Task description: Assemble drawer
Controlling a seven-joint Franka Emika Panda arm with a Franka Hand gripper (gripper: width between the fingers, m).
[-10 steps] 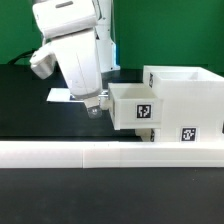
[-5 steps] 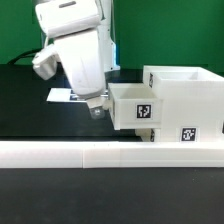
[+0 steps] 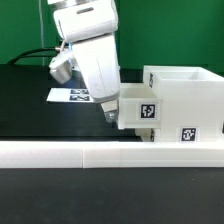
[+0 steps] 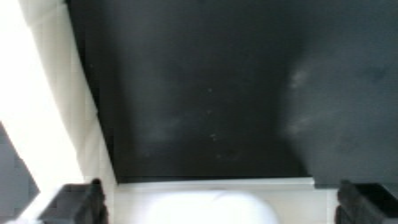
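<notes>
The drawer's big white casing (image 3: 186, 100) stands at the exterior view's right, with marker tags on its front. A small white tray (image 3: 136, 108) with a tag sticks out of the casing toward the exterior view's left. My gripper (image 3: 110, 113) hangs at the tray's outer end, its fingertips against or just in front of that end wall. In the wrist view my gripper (image 4: 222, 207) has its dark fingers (image 4: 75, 205) wide apart, with a rounded white part of the tray (image 4: 222, 200) between them. The jaws are open. The second tray is out of view.
A long low white wall (image 3: 100, 153) runs along the front of the black table. The marker board (image 3: 70, 96) lies behind my arm at the exterior view's left. A white wall edge (image 4: 36, 100) runs along one side of the wrist view.
My arm has moved toward the exterior view's right, up to the tray's outer end. More of the marker board shows now. The tray has slid a little into the casing; the casing has not visibly moved.
</notes>
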